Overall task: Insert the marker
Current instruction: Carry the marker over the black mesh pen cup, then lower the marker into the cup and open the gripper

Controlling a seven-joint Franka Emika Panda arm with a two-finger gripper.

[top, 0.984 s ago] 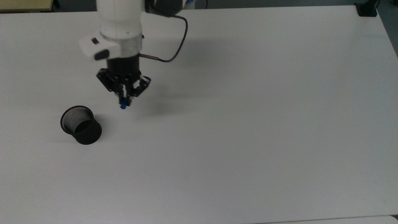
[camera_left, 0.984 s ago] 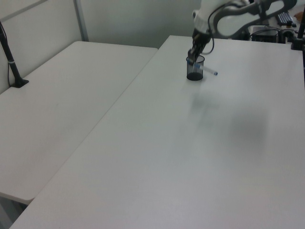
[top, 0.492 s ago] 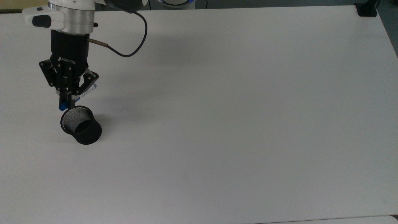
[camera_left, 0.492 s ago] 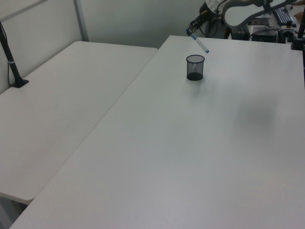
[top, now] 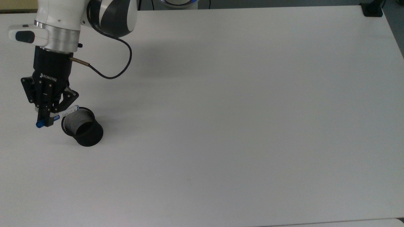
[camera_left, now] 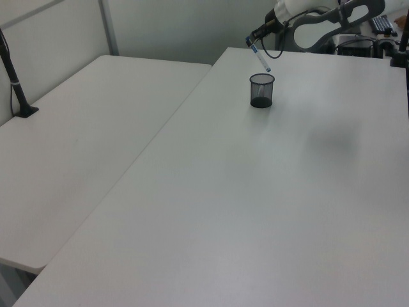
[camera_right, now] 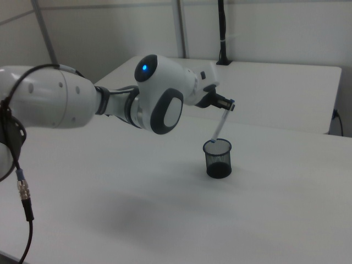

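My gripper (top: 46, 119) is shut on the marker (top: 68, 111), a slim white pen with a blue cap, gripped near the capped end. The marker hangs tilted, capped end up at the fingers and free end pointing down at the black mesh cup (top: 82, 126). In the right view the marker (camera_right: 221, 122) slants down from the gripper (camera_right: 227, 104), and its lower tip sits just over the rim of the cup (camera_right: 218, 158). In the left view the gripper (camera_left: 252, 41) holds the marker (camera_left: 261, 55) above and slightly left of the cup (camera_left: 261, 90). The cup stands upright on the white table (top: 236, 126).
A black cable (top: 110, 71) loops from the wrist. A black clamp base (top: 372, 10) sits at the table's far right corner in the top view. In the left view a second white table (camera_left: 83, 134) adjoins, with a black post (camera_left: 16, 77) on it.
The gripper with the marker has moved toward the top view's left and lower in the picture. The marker's free end now points at the cup's rim.
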